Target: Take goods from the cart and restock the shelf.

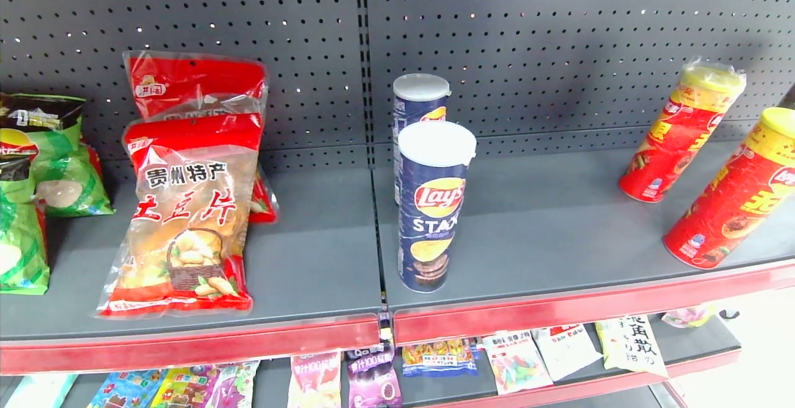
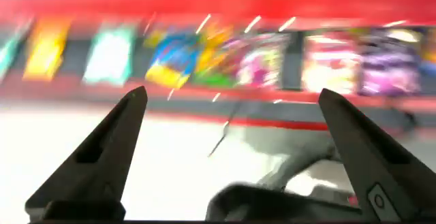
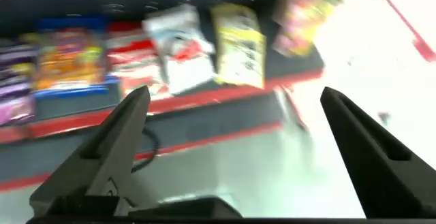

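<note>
While left tool (image 2: 232, 93) and right tool (image 3: 235, 92) gape released, grey shelf (image 1: 546, 228) red-edged, pegboard (image 1: 559, 35) behind, blue cans (image 1: 433, 209) upright

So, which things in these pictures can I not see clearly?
Head view: the rear blue chip can has its lower part hidden behind the front blue chip can.
Head view: the green chip bags are cut off by the left edge, the nearer red chip can by the right edge.
Left wrist view: the lower-shelf packets are blurred, kinds unreadable.
Right wrist view: the snack packets are blurred too.

blue cans (image 1: 433, 209) (image 1: 420, 100) 2 | red cans (image 1: 680, 135) (image 1: 733, 197) 2 | red bags (image 1: 186, 222) (image 1: 192, 82) 2 | green bags (image 1: 62, 166) (image 1: 18, 240) 2
</note>
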Motion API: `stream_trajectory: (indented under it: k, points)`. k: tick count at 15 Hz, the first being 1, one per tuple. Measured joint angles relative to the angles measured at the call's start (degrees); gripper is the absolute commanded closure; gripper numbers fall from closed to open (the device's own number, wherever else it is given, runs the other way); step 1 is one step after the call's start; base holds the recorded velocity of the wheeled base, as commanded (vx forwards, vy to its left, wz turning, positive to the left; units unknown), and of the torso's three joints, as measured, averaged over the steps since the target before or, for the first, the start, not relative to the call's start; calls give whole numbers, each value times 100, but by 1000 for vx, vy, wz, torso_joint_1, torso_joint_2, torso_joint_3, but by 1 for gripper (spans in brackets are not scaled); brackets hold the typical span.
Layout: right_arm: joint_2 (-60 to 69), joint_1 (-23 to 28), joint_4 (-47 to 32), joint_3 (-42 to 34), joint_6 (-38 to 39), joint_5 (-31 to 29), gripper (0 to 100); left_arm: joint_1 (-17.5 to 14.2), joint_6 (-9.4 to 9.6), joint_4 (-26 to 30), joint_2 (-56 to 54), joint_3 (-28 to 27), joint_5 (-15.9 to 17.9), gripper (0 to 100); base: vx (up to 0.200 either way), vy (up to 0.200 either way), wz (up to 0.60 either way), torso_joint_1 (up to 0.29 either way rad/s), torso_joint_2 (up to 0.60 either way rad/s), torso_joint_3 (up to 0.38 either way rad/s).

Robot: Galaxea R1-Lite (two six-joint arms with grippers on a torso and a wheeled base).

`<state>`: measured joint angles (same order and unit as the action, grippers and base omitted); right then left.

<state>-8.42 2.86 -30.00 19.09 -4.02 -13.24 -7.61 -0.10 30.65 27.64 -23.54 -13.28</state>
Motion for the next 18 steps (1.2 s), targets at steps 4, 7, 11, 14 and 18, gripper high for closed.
stream_trajectory:
  k: [4,7,11,14,18]
  points:
    - [258,160,272,-254,72,273,0,-857,199,123,-1742,463,1546,0,0,0,0,0,0,0]
    - [302,167,1593,-829,112,328,0,-975,351,-834,-2466,946,2695,0,0,0,0,0,0,0]
    - [317,167,3427,-1769,-101,1179,0,-1002,215,-1891,-2733,1593,792,0,0,0,0,0,0,0]
    - [317,171,3421,-1891,-148,235,0,-1012,160,-1924,-2764,1680,334,0,0,0,0,0,0,0]
    - [316,160,3374,-1907,72,1310,0,-1012,-15,-1927,-2775,1696,1197,0,0,0,0,0,0,0]
